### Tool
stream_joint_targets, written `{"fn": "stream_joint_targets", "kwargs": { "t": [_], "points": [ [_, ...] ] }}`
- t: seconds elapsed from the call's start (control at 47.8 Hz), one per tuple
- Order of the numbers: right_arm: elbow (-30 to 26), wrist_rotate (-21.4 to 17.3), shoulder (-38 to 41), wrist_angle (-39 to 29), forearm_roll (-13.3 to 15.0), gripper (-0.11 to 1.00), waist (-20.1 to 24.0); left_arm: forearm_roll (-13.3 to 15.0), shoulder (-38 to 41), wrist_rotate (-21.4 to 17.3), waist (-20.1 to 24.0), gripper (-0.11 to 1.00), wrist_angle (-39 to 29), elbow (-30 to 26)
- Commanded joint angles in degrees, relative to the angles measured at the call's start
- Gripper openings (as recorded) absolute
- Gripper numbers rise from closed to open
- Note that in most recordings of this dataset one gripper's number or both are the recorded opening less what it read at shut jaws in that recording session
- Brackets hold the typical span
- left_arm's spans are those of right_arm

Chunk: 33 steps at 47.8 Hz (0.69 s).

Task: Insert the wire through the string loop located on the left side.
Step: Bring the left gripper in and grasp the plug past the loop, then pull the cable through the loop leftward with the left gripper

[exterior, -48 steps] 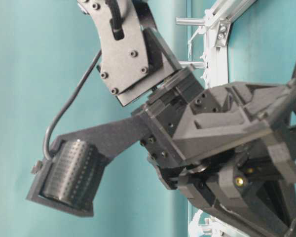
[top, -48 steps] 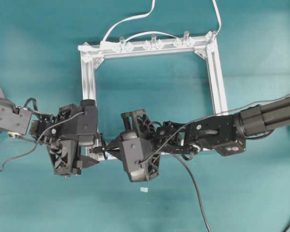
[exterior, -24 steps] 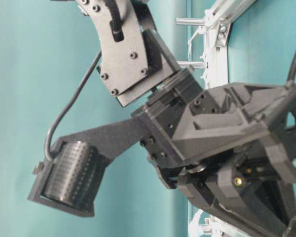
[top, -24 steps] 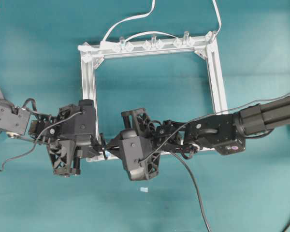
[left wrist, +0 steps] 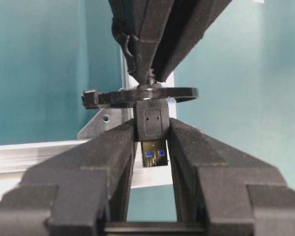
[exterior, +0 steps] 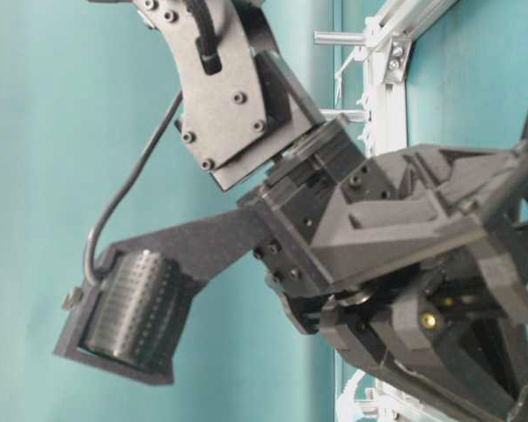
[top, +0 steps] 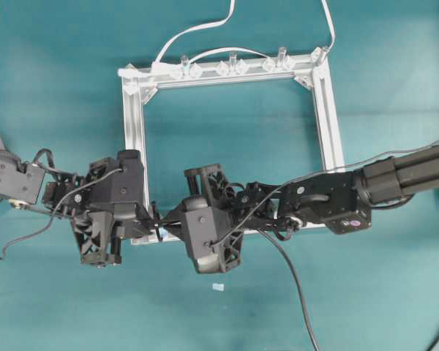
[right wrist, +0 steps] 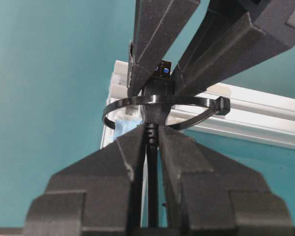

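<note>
Left gripper (left wrist: 152, 147) clenched on the wire's (right wrist: 151, 147) plug, silvery tip pointing back between its fingers (left wrist: 110, 152); right gripper (right wrist: 151, 140) clamped on the wire's ribbed collar just behind the plug; plug body poking through the string loop (right wrist: 162, 105), a dark ring standing on the aluminium frame (top: 134, 117) at its near left corner; both grippers nose to nose there, loop between them.

Both pincers (top: 158, 225) crowd frame's (top: 133, 139) lower-left corner; frame interior, teal table (top: 58, 110) around lie open.
</note>
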<state>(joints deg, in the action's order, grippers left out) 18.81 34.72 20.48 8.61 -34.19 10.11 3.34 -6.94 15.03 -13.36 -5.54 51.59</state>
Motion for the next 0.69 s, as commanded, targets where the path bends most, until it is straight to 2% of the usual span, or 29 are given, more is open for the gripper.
{"fn": "stream_joint_targets", "kwargs": {
  "t": [0.0,0.335,0.398,0.586,0.628,0.67],
  "points": [
    [-1.3,-0.1,-1.2,-0.8,0.2,0.11,0.4,-0.1,-1.0,0.4,-0.1,0.21,0.4,-0.7],
    [-1.2,-0.8,-1.2,-1.0,0.2,0.12,0.4,-0.1,-1.0,0.3,-0.1,0.21,0.4,-0.7],
    [-1.1,-1.1,-1.2,-0.8,0.2,0.24,0.4,-0.1,-1.0,0.4,-0.1,0.21,0.4,-0.7],
    [-0.3,-1.1,-1.2,-0.6,0.2,0.78,0.6,-0.1,-1.1,0.4,-0.2,0.21,0.3,-0.6],
    [-0.2,-1.1,-1.2,-0.6,0.1,0.86,0.7,-0.1,-1.1,0.4,-0.1,0.21,0.3,-0.5],
    [-0.1,-1.1,-1.3,-0.6,0.1,0.89,0.8,-0.1,-1.1,0.4,-0.1,0.21,0.3,-0.5]
  ]
}}
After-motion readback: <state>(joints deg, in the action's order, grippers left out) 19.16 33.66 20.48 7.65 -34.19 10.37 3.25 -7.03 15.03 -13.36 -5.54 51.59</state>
